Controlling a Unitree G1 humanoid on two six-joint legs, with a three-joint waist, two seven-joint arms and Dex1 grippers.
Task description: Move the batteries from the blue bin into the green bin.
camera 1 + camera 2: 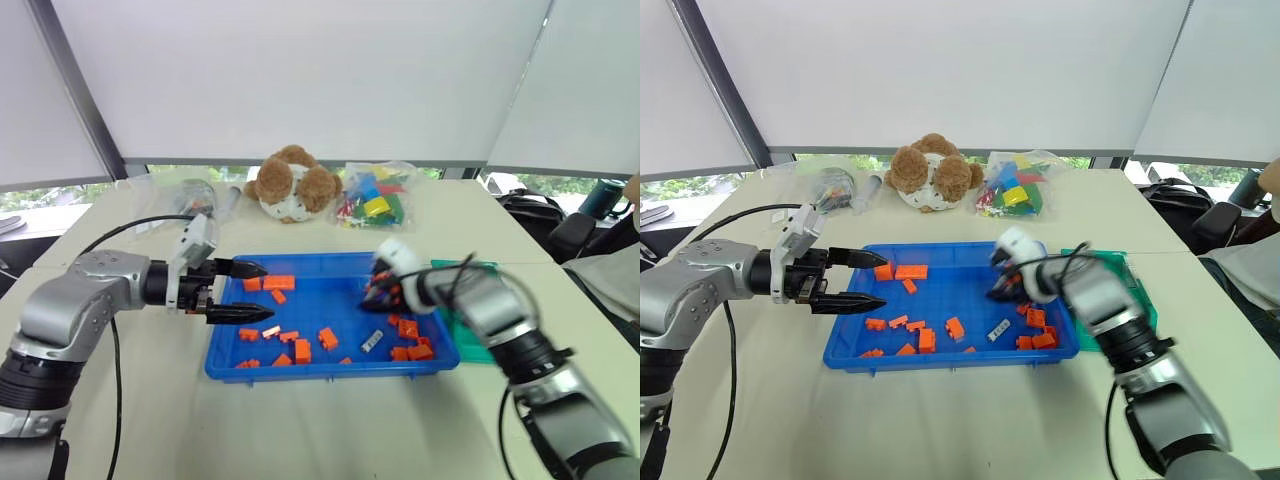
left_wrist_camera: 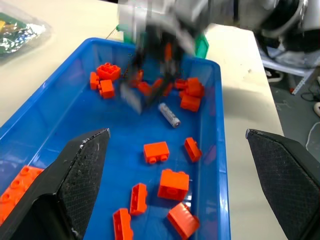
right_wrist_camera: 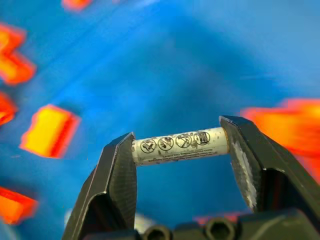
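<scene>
The blue bin (image 1: 330,372) lies on the table between my arms, strewn with orange bricks (image 1: 301,350). One silver battery (image 1: 372,341) lies loose in its right half. My right gripper (image 1: 378,292) hovers over the bin's right side, shut on another battery (image 3: 180,145), which is pinched end to end between its fingertips above the blue floor. The green bin (image 1: 1140,290) sits just right of the blue bin, partly hidden behind my right arm. My left gripper (image 1: 268,291) is open and holds nothing, pointing across the bin's left part.
A brown teddy bear (image 1: 292,185) and a clear bag of coloured blocks (image 1: 375,195) sit at the back of the table. Another clear bag (image 1: 195,195) lies at the back left. A person's sleeve (image 1: 615,270) shows at the far right.
</scene>
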